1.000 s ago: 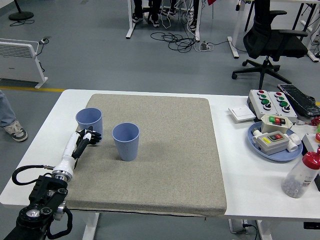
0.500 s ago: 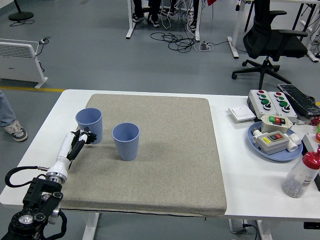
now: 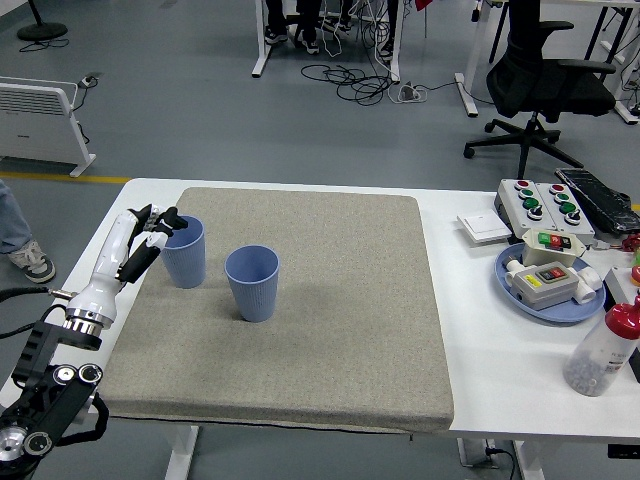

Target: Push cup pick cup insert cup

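Reaching in from the left, left hand [image 3: 148, 228] is raised clear of left cup [image 3: 184, 251], fingers loosely spread, gripping nothing; second cup [image 3: 252, 283] stands nearby on mat [image 3: 340, 330].

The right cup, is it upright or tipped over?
Upright. The right cup stands on the mat with its open rim facing up, apart from the left cup.

A blue plate [image 3: 512, 283] of button boxes [image 3: 547, 279] beside a bottle [image 3: 603, 349].
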Controlling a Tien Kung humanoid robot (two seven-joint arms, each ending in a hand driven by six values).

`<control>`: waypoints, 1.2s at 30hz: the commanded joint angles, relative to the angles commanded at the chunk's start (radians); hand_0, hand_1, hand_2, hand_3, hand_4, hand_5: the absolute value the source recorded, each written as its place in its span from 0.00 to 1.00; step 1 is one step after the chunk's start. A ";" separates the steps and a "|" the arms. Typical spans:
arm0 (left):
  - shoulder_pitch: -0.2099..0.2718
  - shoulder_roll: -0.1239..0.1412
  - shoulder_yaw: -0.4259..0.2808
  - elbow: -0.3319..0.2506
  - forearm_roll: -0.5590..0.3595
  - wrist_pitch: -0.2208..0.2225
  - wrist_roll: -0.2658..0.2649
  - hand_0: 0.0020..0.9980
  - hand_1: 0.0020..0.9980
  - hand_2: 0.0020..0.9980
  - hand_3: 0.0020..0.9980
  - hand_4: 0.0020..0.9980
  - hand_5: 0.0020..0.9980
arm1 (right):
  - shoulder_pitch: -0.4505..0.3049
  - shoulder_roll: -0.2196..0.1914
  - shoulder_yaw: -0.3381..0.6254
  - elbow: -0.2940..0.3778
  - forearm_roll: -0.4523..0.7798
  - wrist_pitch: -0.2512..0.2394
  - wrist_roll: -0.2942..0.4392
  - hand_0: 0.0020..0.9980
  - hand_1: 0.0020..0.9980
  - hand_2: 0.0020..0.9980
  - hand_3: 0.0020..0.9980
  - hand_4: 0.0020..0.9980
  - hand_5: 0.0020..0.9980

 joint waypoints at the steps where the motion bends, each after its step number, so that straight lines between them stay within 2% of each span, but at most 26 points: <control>1: -0.017 0.013 0.007 -0.040 0.046 -0.031 0.039 0.77 0.79 0.72 0.61 0.83 0.89 | 0.000 0.000 -0.001 0.000 0.001 0.000 0.000 0.73 0.66 0.67 0.59 0.10 0.54; 4: -0.058 0.034 0.027 -0.106 0.165 -0.122 0.143 0.77 0.79 0.72 0.61 0.83 0.89 | -0.001 -0.001 -0.003 0.000 0.005 -0.001 -0.001 0.73 0.66 0.67 0.59 0.10 0.54; 5: -0.087 0.045 0.046 -0.120 0.210 -0.165 0.186 0.92 0.94 0.97 0.89 0.99 0.77 | -0.001 -0.001 -0.003 0.000 0.006 -0.001 -0.002 0.73 0.66 0.67 0.59 0.10 0.54; 10: -0.198 0.065 0.132 -0.106 0.371 -0.364 0.352 0.92 0.94 0.97 0.89 0.99 0.77 | -0.004 -0.002 -0.010 0.000 0.014 -0.001 -0.002 0.73 0.66 0.67 0.59 0.10 0.54; 11: -0.222 0.067 0.154 -0.095 0.389 -0.407 0.378 0.94 0.97 1.00 1.00 1.00 0.70 | -0.005 -0.002 -0.012 0.000 0.017 -0.002 -0.003 0.73 0.66 0.67 0.59 0.10 0.55; 13: -0.262 0.066 0.191 -0.072 0.410 -0.485 0.417 0.94 0.97 1.00 1.00 1.00 0.70 | -0.006 -0.002 -0.016 0.000 0.022 -0.002 -0.003 0.73 0.66 0.67 0.59 0.10 0.55; 17: -0.323 0.061 0.249 -0.023 0.426 -0.594 0.468 0.94 0.97 1.00 1.00 1.00 0.70 | -0.009 -0.003 -0.021 0.000 0.030 -0.003 -0.003 0.73 0.66 0.67 0.59 0.10 0.55; 18: -0.335 0.060 0.260 -0.014 0.427 -0.616 0.479 0.94 0.97 1.00 1.00 0.98 0.54 | -0.009 -0.003 -0.022 0.000 0.031 -0.003 -0.003 0.73 0.66 0.67 0.59 0.10 0.55; 21: -0.360 0.058 0.285 0.004 0.422 -0.663 0.505 0.94 0.97 1.00 1.00 0.98 0.54 | -0.010 -0.003 -0.024 0.000 0.033 -0.003 -0.004 0.73 0.66 0.67 0.59 0.10 0.55; 23: -0.374 0.055 0.298 0.014 0.421 -0.679 0.514 0.94 0.97 1.00 1.00 0.98 0.54 | -0.011 -0.004 -0.025 0.000 0.037 -0.003 -0.003 0.73 0.66 0.67 0.59 0.10 0.55; 24: -0.385 0.052 0.305 0.026 0.422 -0.689 0.519 0.90 0.96 1.00 1.00 0.95 0.45 | -0.012 -0.004 -0.026 0.000 0.039 -0.003 -0.003 0.73 0.66 0.67 0.59 0.11 0.55; 29: -0.410 0.043 0.321 0.062 0.444 -0.708 0.529 0.90 0.96 1.00 1.00 0.95 0.45 | -0.012 -0.004 -0.029 0.000 0.038 -0.003 -0.004 0.73 0.66 0.67 0.59 0.11 0.55; 30: -0.413 0.042 0.326 0.070 0.447 -0.711 0.529 0.80 0.91 0.98 1.00 0.89 0.33 | -0.013 -0.005 -0.029 0.000 0.039 -0.003 -0.004 0.73 0.66 0.67 0.59 0.11 0.55; 35: -0.420 0.040 0.339 0.094 0.483 -0.700 0.521 0.80 0.91 0.98 1.00 0.89 0.33 | -0.014 -0.005 -0.030 0.000 0.041 -0.003 -0.003 0.73 0.66 0.67 0.59 0.11 0.55; 36: -0.420 0.039 0.340 0.097 0.488 -0.695 0.516 0.61 0.78 0.86 0.86 0.80 0.20 | -0.014 -0.005 -0.030 0.000 0.042 -0.003 -0.003 0.73 0.66 0.67 0.59 0.11 0.55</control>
